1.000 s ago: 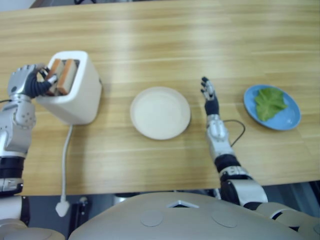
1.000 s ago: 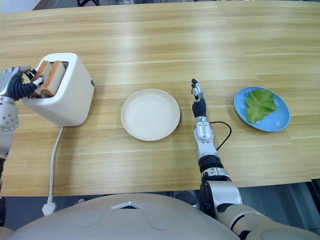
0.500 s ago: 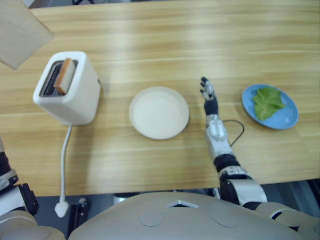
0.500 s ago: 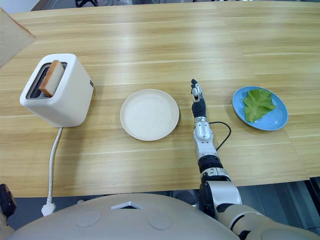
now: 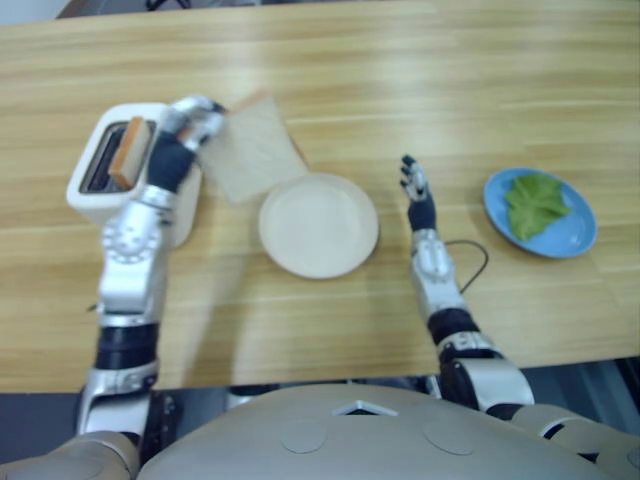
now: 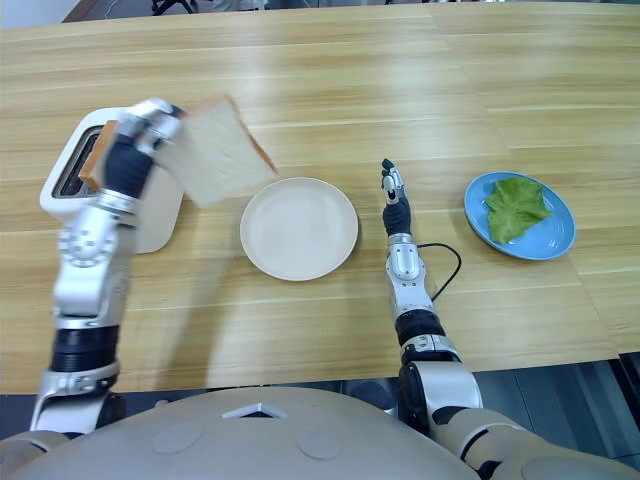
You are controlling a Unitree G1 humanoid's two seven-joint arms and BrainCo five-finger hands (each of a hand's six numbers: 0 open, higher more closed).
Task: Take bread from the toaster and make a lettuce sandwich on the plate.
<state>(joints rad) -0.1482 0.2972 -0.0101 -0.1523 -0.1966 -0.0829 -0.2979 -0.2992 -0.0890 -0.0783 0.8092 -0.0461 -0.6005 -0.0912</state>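
Above the tabletop (image 5: 400, 70), left eye view: gripped a bread slice (image 5: 250, 160) in the left hand (image 5: 185, 125), between toaster (image 5: 88, 200) and plate (image 5: 320, 225), likely to lay it there. Right eye view: held the right hand (image 6: 396, 205) open and empty by the plate, likely waiting for the lettuce (image 6: 517, 208).

wooden table (image 6: 400, 90) with white toaster (image 6: 160, 215) left, cream plate (image 6: 298, 228) centre, blue plate (image 6: 545, 248) right

Tilted bread slice (image 6: 215, 150) above plate (image 6: 299, 228) edge
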